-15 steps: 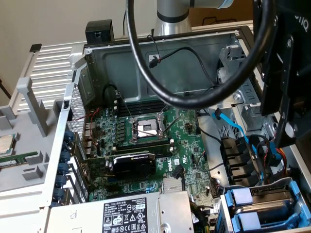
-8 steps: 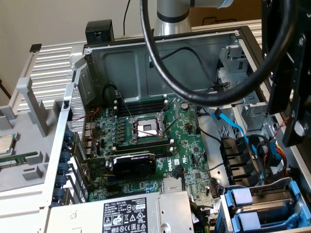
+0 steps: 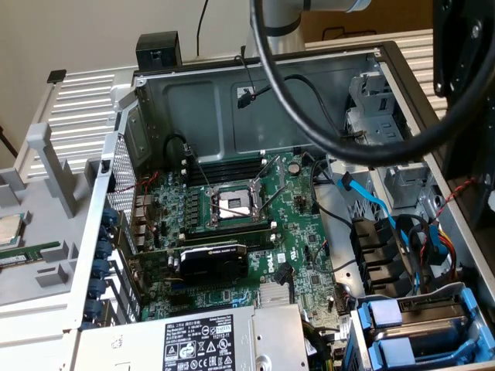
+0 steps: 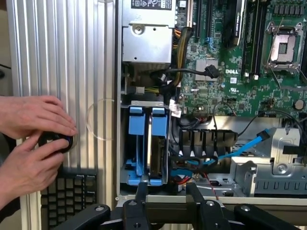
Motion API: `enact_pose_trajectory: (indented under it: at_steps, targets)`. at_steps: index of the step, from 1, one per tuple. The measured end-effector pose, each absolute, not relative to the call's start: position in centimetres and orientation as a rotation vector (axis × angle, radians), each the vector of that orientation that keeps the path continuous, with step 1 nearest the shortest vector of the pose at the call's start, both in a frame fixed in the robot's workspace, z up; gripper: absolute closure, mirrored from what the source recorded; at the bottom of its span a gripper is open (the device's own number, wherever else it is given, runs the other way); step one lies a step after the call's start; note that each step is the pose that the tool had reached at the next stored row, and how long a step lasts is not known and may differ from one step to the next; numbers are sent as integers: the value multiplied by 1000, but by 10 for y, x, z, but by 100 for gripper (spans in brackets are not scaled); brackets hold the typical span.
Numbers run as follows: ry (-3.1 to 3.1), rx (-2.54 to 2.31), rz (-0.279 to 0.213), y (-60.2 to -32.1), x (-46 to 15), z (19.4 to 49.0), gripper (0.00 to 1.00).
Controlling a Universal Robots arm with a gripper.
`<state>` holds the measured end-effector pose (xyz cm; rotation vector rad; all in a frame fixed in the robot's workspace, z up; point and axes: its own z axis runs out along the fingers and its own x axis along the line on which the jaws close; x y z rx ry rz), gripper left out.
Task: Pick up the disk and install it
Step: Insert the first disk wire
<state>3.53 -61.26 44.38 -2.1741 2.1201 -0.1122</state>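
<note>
I read the gripper [image 4: 168, 196] as released and empty, hovering near the drive bay [image 4: 144, 179], where the disk [image 4: 160, 141] already stands in its slot (just beside a second blue carrier [image 4: 136, 143]), so installation looks essentially complete.

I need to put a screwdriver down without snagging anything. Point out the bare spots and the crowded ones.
Free: the ribbed silver metal panel, between the person's hands and the open grey computer case. Crowded: the green motherboard, and the black and blue cables beside the blue plastic drive carriers.
</note>
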Motion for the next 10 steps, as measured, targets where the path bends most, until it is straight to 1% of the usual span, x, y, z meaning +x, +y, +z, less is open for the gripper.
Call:
enact_pose_trajectory:
  at_steps: [10]
  targets:
    - [2117, -2180, -109, -613, 66, 440, 55]
